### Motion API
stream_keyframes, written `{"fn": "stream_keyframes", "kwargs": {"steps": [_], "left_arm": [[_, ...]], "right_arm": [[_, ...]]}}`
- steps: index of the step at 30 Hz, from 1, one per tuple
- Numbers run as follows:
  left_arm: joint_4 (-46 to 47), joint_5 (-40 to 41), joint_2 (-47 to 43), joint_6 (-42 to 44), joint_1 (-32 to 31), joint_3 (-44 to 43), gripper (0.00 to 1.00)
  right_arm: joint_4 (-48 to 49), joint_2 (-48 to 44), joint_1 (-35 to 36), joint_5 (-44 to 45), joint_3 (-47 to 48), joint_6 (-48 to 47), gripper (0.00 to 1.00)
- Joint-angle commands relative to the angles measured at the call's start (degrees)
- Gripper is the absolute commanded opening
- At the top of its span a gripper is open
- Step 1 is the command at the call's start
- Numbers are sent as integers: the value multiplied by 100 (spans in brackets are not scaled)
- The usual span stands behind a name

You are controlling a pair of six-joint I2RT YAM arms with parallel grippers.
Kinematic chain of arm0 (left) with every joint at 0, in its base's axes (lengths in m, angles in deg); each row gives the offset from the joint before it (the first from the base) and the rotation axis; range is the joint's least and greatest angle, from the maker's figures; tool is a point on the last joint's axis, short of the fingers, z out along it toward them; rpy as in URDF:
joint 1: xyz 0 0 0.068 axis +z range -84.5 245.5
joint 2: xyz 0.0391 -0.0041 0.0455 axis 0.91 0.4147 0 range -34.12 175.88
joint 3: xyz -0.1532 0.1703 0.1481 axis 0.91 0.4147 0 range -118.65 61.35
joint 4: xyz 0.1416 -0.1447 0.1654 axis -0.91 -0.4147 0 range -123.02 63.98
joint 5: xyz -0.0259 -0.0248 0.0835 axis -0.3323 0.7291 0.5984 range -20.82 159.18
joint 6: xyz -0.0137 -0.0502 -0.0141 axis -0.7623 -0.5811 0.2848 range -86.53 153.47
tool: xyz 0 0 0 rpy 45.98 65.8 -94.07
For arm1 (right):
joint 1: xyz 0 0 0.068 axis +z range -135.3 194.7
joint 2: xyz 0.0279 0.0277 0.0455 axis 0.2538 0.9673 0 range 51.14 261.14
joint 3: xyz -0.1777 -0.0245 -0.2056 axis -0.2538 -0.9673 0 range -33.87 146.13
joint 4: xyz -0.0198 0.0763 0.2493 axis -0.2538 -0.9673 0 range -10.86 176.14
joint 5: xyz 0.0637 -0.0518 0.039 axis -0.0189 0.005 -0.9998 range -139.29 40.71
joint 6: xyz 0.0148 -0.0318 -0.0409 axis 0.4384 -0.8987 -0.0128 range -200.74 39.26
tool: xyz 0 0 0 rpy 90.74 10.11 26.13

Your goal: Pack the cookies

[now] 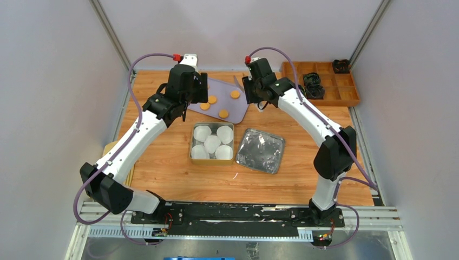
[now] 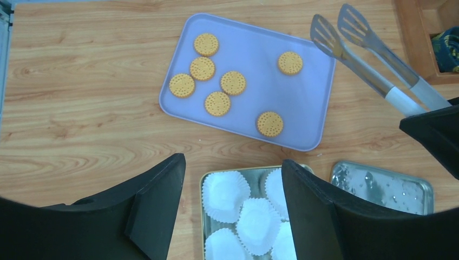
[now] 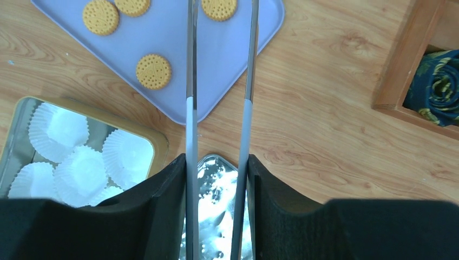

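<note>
R gripper (image 3: pixel 216 165) is pinching the metal tongs (image 3: pixel 190 81) by the handle end, one arm against each finger. The two arms are apart, so the tongs aren't squeezed shut. L gripper (image 2: pixel 231 168) is spread wide w/ nothing between the fingers, hanging well above the table (image 2: pixel 81 108), clear of tray and tin.

All seven cookies (image 2: pixel 233 82) sit on the lavender tray (image 2: pixel 303 114) at the far side of the table, none in the tin (image 3: pixel 162 146) yet. Five bunch in the tray's left half, a lone cookie (image 2: pixel 290 63) sits toward the far right corner, and one more is near the front edge. The tin holds five white paper cups (image 2: pixel 226 195), empty as far as I can see. Its silver lid (image 2: pixel 389 187) lies just beside it on the right.

Step in hand, by my read: tong grab of a cookie, prob. the lone one, since the slotted heads are closest to it. To do it well, bring the heads down either side of the disc, level w/ the tray, and close gently on the rim. Too hard & it may snap or flip. Lift straight, then release over a cup's centre, not its pleated wall.

Orientation: each cookie lies flat, dotted face up. They're round, so no long axis, & approach angle shouldn't matter. The tongs do have one: it runs straight out from the R fingers toward the tray's right edge.
</note>
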Motion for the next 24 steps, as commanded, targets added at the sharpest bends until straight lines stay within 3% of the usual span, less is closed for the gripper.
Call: {"fn": "stream_keyframes", "kwargs": {"steps": [1,3,5,7,8,16,24], "left_arm": [[140,-88,-124,-10,10,31,72],[135,-106,-126,-20,10,36,72],[127,-98,-147,-20,10,36,73],[111,-98,-163,-20,10,31,73],[113,-104,-188,-19,10,36,73],[270,-299,-222,-83,10,145,71],[276,-458,-126,-145,10,133,69]], "right_arm": [[336,-494,-52,245,-137,-119,34],[385,-611,-58,397,-229,-141,37],[397,-719,-58,503,-345,-170,33],[401,-871,-58,657,-493,-169,6],[392,-970,-58,750,-596,-141,1],[403,-1934,-188,1888,-2274,206,0],[910,-1522,-652,1336,-3021,340,0]]}}
